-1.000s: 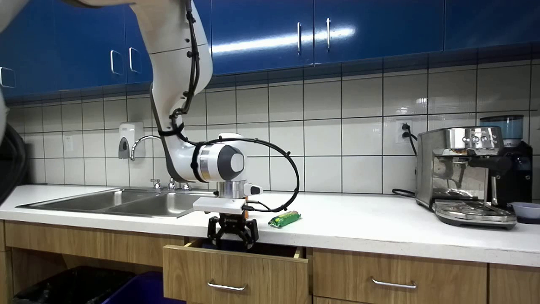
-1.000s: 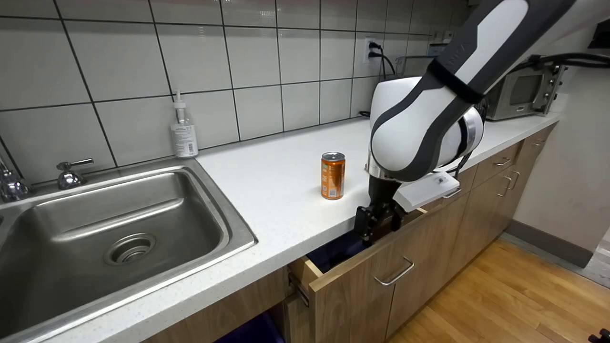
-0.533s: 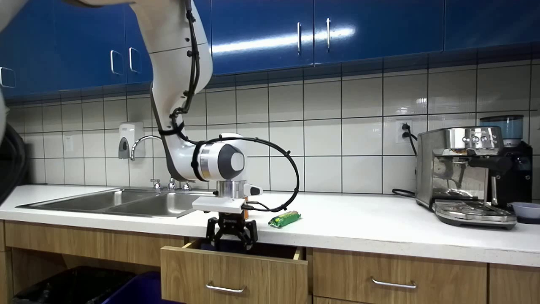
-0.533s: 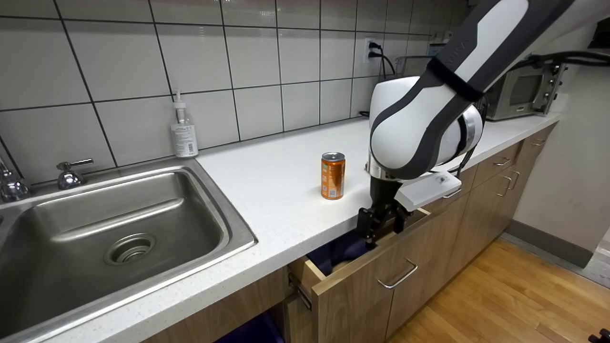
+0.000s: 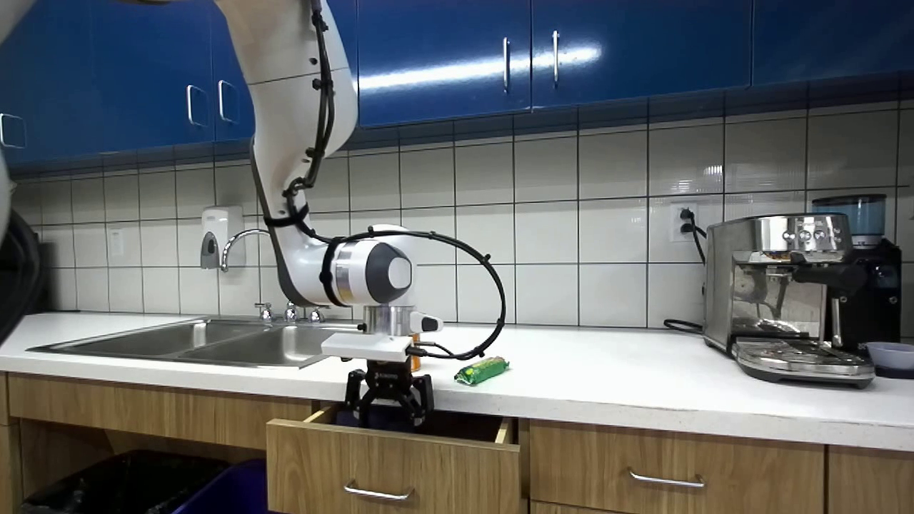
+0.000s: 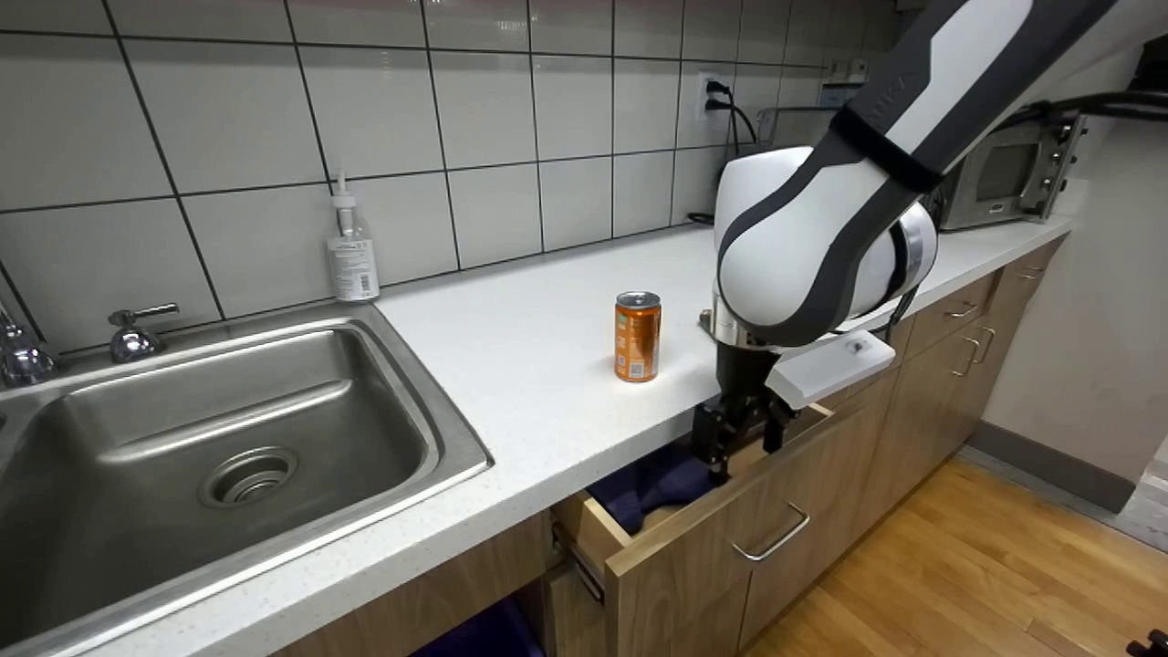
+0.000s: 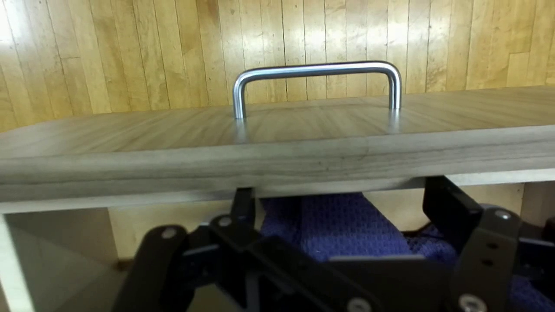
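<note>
My gripper [image 5: 390, 420] points down into a pulled-out wooden drawer [image 5: 393, 460], its jaws spread wide with nothing between them. In the wrist view, the black fingers [image 7: 451, 203] reach the inner side of the drawer front [image 7: 303, 162] and seem to touch it; their very tips are hidden by its top edge. A dark blue cloth [image 7: 334, 221] lies in the drawer below the gripper, also visible in an exterior view [image 6: 652, 484]. On the counter behind stands an orange can [image 6: 636, 342], upright. A green wrapped packet [image 5: 483, 371] lies near the counter edge.
The white counter [image 6: 538, 365] overhangs the drawer's back part. A steel sink [image 6: 246, 456] and a soap bottle [image 6: 353, 251] are to one side. A coffee machine [image 5: 782, 293] stands at the far end. Below the counter are a black-lined bin [image 5: 121, 485] and a blue bin [image 5: 232, 492].
The drawer has slid further out from the counter, and my gripper has moved outward along with its front. More of the blue cloth shows. The can and packet have stayed put.
</note>
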Robot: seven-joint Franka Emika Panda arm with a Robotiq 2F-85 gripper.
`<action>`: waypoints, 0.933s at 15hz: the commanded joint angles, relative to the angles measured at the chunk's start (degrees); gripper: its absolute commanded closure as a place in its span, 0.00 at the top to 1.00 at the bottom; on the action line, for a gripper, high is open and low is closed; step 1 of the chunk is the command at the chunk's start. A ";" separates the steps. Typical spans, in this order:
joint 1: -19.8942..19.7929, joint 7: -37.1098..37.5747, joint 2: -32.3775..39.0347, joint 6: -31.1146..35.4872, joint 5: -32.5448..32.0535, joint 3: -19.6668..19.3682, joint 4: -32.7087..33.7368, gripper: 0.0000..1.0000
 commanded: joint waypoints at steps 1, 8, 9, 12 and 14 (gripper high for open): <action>-0.04 1.86 -4.48 -0.90 -0.63 0.81 -5.21 1.00; 0.44 2.64 -7.41 1.43 -0.31 1.13 -10.76 1.00; 0.56 2.75 -7.75 1.86 -0.31 1.20 -11.55 1.00; 0.93 3.33 -9.16 2.02 -0.28 1.41 -13.68 1.00; 1.31 4.18 -10.25 1.95 -0.40 1.50 -15.17 1.00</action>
